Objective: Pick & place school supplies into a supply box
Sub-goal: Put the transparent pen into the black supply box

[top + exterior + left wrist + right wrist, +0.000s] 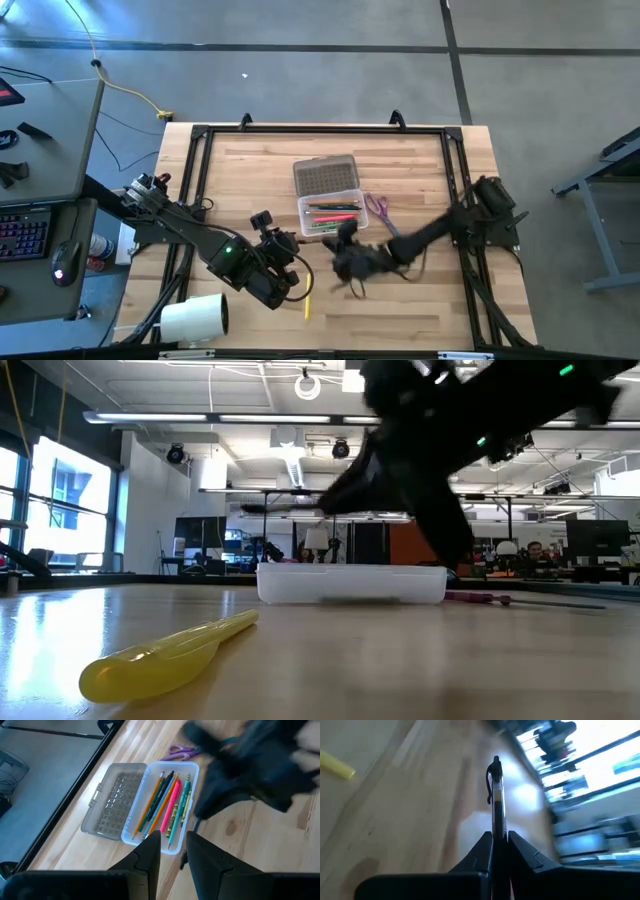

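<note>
Clear plastic pencil case [331, 214] open near table centre, ribbed grey lid [114, 804] laid flat behind it. Inside, side by side lengthwise: orange, dark, pink and green pencils and pens [167, 805]. Purple-handled scissors [377, 208] flat just beside the case's right end. Yellow marker [165, 656] lying alone, well in front of the case. Clear-barrelled pen with dark clip [496, 800] clamped nearly level between dark fingers, off the case.

Right claw [352, 268] clamps a pen [496, 795] just short of the supply box [330, 214]; scissors [377, 208] flank it, open desk [420, 310] behind.
</note>
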